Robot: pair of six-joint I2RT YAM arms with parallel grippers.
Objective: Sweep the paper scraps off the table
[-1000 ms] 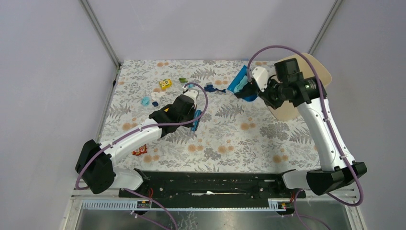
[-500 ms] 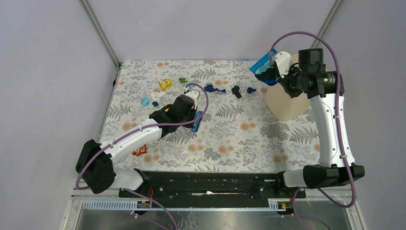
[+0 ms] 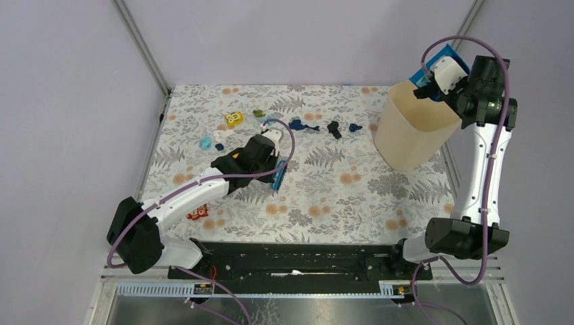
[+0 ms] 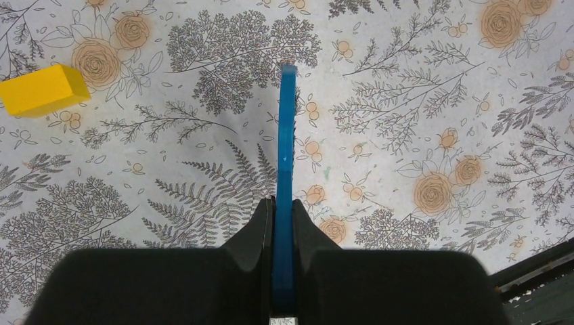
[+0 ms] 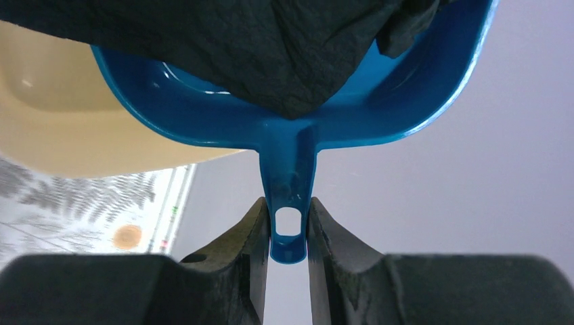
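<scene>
Several paper scraps lie along the far part of the table (image 3: pixel 338 196): navy (image 3: pixel 296 124), black (image 3: pixel 334 128), navy (image 3: pixel 355 126), green (image 3: pixel 258 113) and light blue (image 3: pixel 206 143). My left gripper (image 4: pixel 283 206) is shut on a thin blue brush (image 4: pixel 287 135), held low over the cloth near the middle (image 3: pixel 277 172). My right gripper (image 5: pixel 288 230) is shut on the handle of a blue dustpan (image 5: pixel 379 108), raised high at the far right (image 3: pixel 452 55) over the rim of a beige bin (image 3: pixel 409 132). A crumpled black paper (image 5: pixel 271 47) sits in the pan.
A yellow cube (image 3: pixel 234 119) stands among the scraps on the far left and shows at the left edge of the left wrist view (image 4: pixel 42 89). A red toy (image 3: pixel 197 213) lies near the left arm's base. The bin occupies the far right corner.
The right arm carried the dustpan further up and to the right, above the bin. A black and a navy scrap stayed behind. The left arm barely moved.
</scene>
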